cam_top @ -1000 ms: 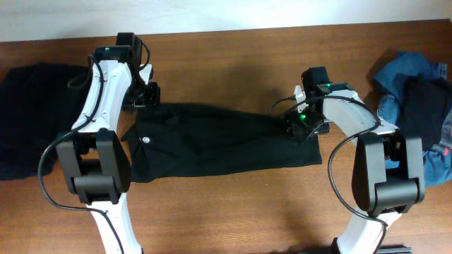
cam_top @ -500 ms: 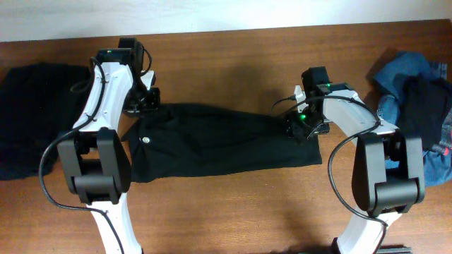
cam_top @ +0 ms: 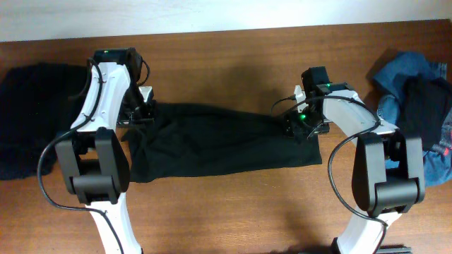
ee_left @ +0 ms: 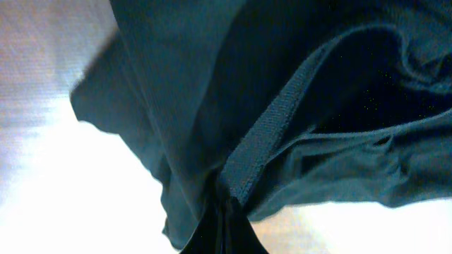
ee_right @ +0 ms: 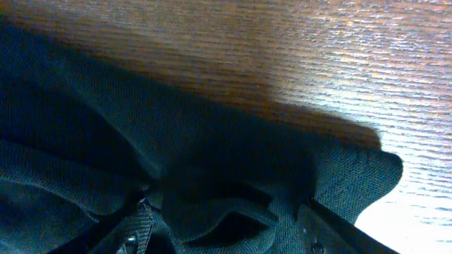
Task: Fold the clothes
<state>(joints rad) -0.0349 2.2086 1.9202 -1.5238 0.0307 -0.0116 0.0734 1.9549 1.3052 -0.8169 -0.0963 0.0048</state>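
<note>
The black T-shirt [cam_top: 226, 144] lies stretched across the middle of the worktop [cam_top: 233, 56], between the two arms. The left pincer [cam_top: 141, 113] is shut on nothing, just above its left end — in the wrist view a ribbed hem [ee_left: 261, 141] runs down beneath the closed tips. The right pincer [cam_top: 305, 128] sits on the shirt's right end, jaws spread, with a fold of cloth bunched between them. A black heap [cam_top: 28, 120] lies far left, and blue denim [cam_top: 402, 74] far right.

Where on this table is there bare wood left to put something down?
Two bare strips of table: one beyond the black shirt, along the far edge, and one in front of it. Both ends are crowded: a dark pile left, a denim heap right.
</note>
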